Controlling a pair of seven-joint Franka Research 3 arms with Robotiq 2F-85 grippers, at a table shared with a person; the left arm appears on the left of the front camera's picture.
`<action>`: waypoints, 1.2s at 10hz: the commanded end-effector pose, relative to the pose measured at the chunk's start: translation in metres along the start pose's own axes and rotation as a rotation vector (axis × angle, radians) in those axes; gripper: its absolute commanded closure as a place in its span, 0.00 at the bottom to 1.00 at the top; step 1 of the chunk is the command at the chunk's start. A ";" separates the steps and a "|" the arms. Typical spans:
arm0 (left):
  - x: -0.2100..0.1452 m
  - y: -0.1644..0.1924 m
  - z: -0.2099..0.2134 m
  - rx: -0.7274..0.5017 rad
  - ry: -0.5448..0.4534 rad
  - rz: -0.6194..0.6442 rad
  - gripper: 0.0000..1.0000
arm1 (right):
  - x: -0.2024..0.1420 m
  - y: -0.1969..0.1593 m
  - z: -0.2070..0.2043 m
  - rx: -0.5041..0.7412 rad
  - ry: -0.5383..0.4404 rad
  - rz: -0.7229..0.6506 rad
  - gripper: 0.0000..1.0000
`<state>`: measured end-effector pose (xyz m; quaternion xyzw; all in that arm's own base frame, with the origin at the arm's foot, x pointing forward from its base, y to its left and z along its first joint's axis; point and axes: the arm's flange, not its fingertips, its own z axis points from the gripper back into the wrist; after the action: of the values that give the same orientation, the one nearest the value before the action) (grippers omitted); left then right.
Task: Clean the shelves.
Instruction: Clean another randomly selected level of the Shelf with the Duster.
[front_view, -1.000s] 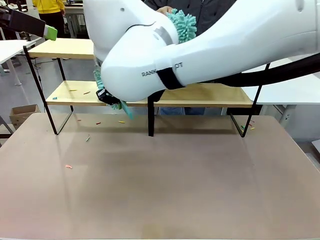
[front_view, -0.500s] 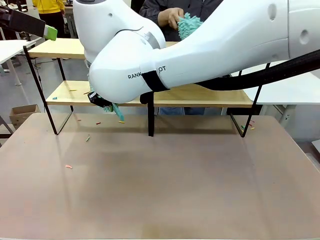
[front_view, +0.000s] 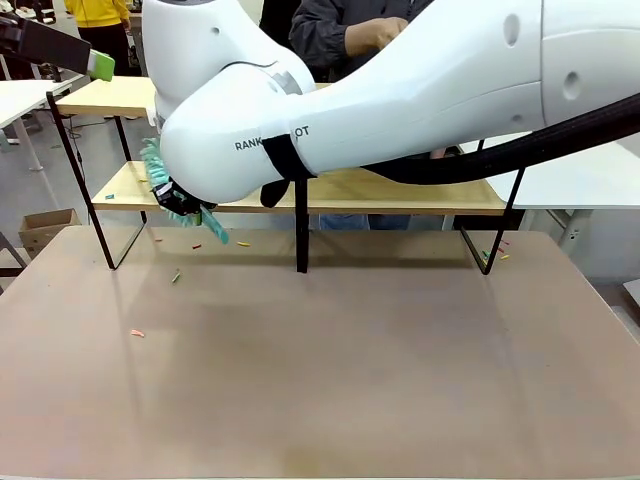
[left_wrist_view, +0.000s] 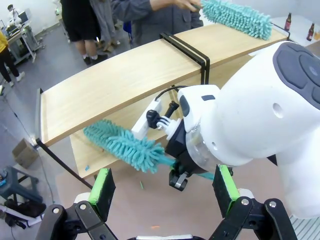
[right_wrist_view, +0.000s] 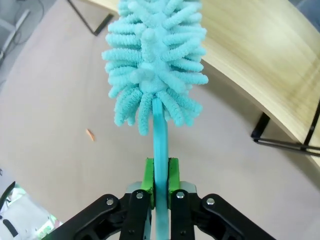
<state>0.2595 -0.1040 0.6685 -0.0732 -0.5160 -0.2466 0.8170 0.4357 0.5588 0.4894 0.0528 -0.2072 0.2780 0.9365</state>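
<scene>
The shelves (front_view: 400, 190) stand across the far half of the table, two light-wood boards in a thin black frame. My right arm reaches across to their left part. My right gripper (right_wrist_view: 160, 182) is shut on the handle of a teal fluffy duster (right_wrist_view: 152, 60). The duster's head (front_view: 155, 172) lies at the front left of the lower board. My left gripper (left_wrist_view: 162, 186) hovers open and empty high at the shelves' left end (front_view: 98, 66). Across the table, a person's hand holds a second teal duster (left_wrist_view: 235, 17) on the top board (left_wrist_view: 125, 75).
Small coloured scraps lie on the brown tabletop (front_view: 137, 333) and under the shelves' left side (front_view: 243, 243), more by the right leg (front_view: 495, 250). One orange scrap (right_wrist_view: 90, 135) lies below the duster. A cardboard box (front_view: 45, 225) sits on the floor, left.
My right arm has swept left along the lower board, carrying the duster with it. The person's duster has gone out of the front view.
</scene>
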 end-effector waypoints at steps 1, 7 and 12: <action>-0.002 0.001 0.000 -0.001 0.002 -0.001 0.00 | 0.014 0.002 -0.001 0.031 0.002 0.062 0.88; -0.002 0.001 0.000 -0.001 0.002 -0.001 0.00 | -0.017 -0.050 0.048 0.077 0.237 0.430 0.88; -0.002 0.001 0.000 -0.001 0.002 -0.001 0.00 | -0.099 -0.102 0.121 0.498 0.194 0.641 0.88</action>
<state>0.2592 -0.1042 0.6688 -0.0731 -0.5164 -0.2468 0.8168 0.3745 0.4349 0.5744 0.1398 -0.0562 0.6058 0.7812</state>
